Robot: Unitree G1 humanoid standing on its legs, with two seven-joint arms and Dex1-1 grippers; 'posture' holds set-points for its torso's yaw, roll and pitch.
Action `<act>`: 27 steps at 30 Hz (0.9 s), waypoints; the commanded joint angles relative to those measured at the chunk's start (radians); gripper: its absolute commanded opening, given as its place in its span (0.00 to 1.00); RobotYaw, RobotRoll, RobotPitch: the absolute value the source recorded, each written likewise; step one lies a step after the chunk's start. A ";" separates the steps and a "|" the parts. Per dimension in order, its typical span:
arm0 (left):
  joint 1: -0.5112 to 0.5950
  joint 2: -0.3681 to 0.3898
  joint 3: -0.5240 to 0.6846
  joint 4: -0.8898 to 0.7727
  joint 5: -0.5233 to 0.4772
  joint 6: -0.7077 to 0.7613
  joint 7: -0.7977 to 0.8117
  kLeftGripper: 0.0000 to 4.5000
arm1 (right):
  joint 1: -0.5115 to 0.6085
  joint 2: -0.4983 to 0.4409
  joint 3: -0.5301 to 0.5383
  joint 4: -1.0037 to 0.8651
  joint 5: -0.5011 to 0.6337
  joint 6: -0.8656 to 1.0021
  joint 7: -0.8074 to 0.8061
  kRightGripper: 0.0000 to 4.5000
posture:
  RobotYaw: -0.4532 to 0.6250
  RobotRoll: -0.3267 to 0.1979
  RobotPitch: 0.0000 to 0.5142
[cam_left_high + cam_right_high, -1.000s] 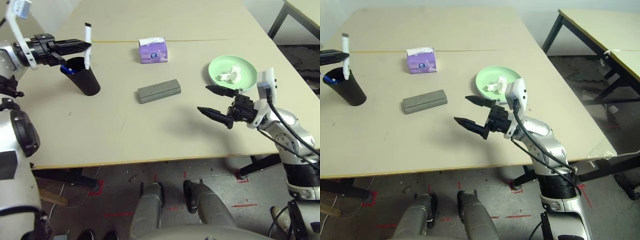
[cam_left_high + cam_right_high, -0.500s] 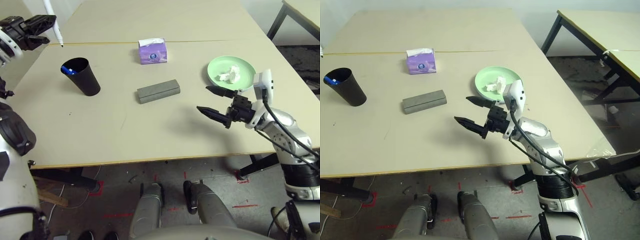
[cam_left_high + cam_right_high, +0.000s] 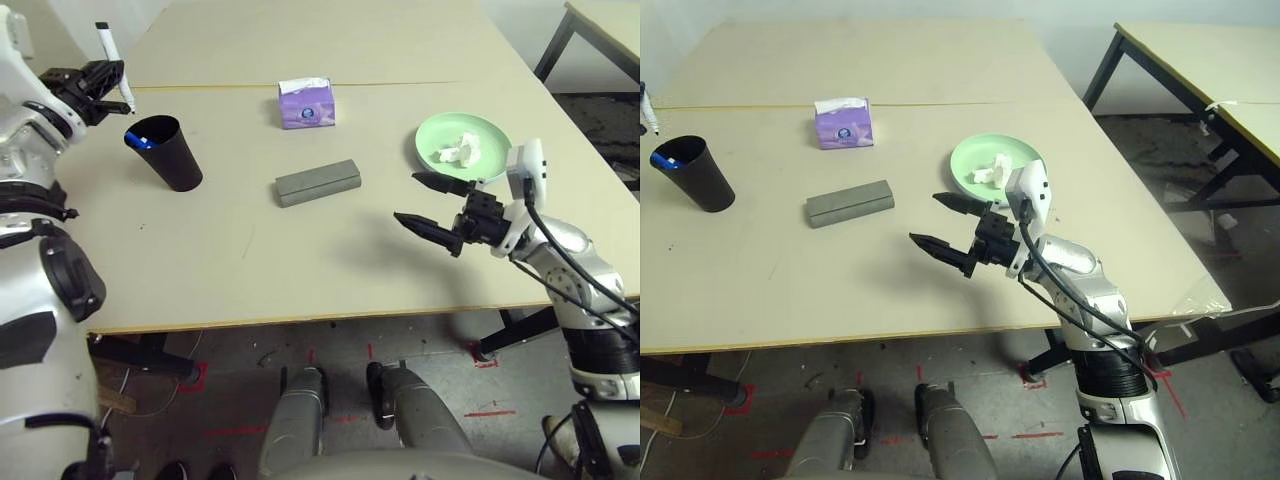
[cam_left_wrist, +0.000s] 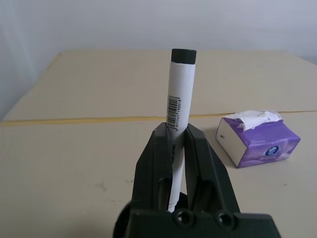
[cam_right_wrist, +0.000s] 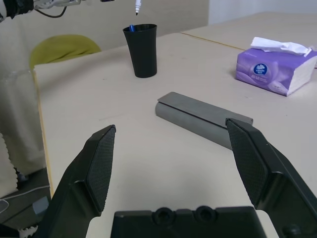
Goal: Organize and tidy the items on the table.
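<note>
While the left gripper (image 3: 108, 82) sits at the upper left of the head view, its two black fingers are clenched on the black-capped marker (image 4: 178, 109), which stands nearly upright with its cap at the top. Just below and to the right of it stands the black cup (image 3: 168, 154) on the table (image 3: 240, 260), with the blue-capped marker (image 3: 141, 140) inside. Toward the centre lies the grey glasses case (image 3: 318, 183), and above it, by the yellowish seam, a purple tissue pack (image 3: 306, 102). At the right of the frame the right gripper (image 3: 425, 205) hovers over the table with its fingers spread wide, grasping nothing. Just above it sits the light-green plate (image 3: 490, 132) holding the crumpled tissue (image 3: 458, 151).
</note>
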 commanded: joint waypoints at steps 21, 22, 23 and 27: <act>0.078 -0.018 0.015 0.010 -0.001 -0.058 0.010 0.05 | 0.007 -0.014 -0.010 -0.026 0.003 0.011 0.007 1.00 | 0.35 0.62 0.30; 0.079 -0.018 0.017 0.010 -0.003 -0.060 0.008 0.05 | 0.007 -0.013 -0.010 -0.026 0.003 0.011 0.007 1.00 | 0.35 0.62 0.30; 0.081 -0.019 0.018 0.009 -0.005 -0.061 0.007 0.05 | 0.007 -0.014 -0.010 -0.028 0.003 0.011 0.007 1.00 | 0.34 0.62 0.30; 0.079 -0.017 0.019 0.009 -0.009 -0.061 0.005 0.43 | 0.009 -0.014 -0.007 -0.029 0.001 0.010 0.009 1.00 | 0.34 0.62 0.30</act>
